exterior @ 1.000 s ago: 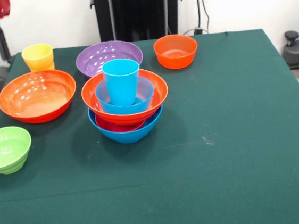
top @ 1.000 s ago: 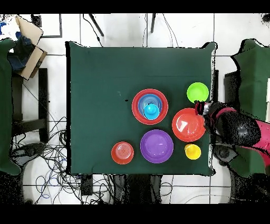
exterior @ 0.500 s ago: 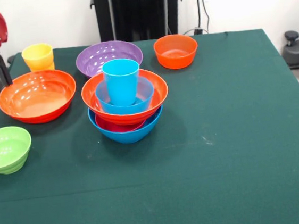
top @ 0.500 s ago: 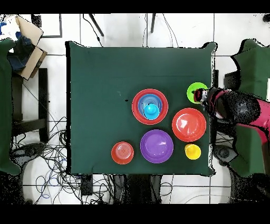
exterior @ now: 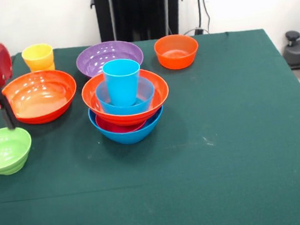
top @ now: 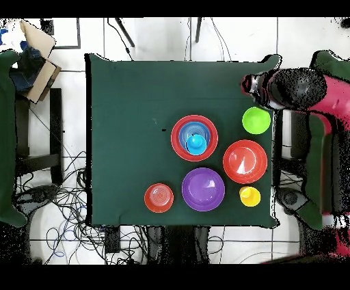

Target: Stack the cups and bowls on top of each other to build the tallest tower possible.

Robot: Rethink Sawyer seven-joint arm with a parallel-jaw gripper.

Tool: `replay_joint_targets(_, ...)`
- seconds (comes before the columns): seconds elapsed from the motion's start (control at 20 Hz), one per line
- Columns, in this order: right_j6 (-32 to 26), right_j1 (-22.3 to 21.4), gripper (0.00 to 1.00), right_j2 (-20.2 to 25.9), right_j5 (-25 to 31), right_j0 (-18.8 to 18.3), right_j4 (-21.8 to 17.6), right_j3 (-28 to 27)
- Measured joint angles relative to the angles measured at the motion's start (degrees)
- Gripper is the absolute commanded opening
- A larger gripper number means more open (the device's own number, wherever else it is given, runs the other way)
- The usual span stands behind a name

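The tower (exterior: 125,101) stands mid-table: a large blue bowl (exterior: 128,132), a magenta bowl (exterior: 114,128), a large orange bowl (exterior: 156,95), a medium blue bowl (exterior: 145,94) and the sky blue cup (exterior: 121,80) upright on top. It also shows in the overhead view (top: 195,138). The yellow cup (exterior: 38,57) stands at the far left. My gripper (exterior: 5,112) hangs at the left edge, past the loose large orange bowl (exterior: 38,96) and the lime green bowl (exterior: 5,150). In the overhead view my gripper (top: 251,85) is just past the green bowl (top: 256,120).
A large purple bowl (exterior: 109,56) and a small orange bowl (exterior: 176,50) sit behind the tower. The red arm (top: 301,89) reaches in over the table's edge (top: 277,137). The green cloth's right half and near side are bare.
My arm has moved along the table's edge, from beside the loose large orange bowl to past the green bowl, and hangs lower in the front view. No bowls or cups moved.
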Motion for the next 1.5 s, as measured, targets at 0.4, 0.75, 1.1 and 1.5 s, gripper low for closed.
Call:
replay_joint_targets(0.4,0.0,7.7,0.0,0.2,7.2,6.7,-2.6,-17.8)
replay_joint_targets(0.75,0.0,10.2,0.0,0.2,8.4,7.7,-2.8,-22.2)
replay_joint_targets(1.1,0.0,7.7,0.0,-0.6,5.1,5.3,-2.8,-17.9)
replay_joint_targets(1.5,0.0,3.7,1.0,-0.8,0.7,2.5,-2.8,-12.3)
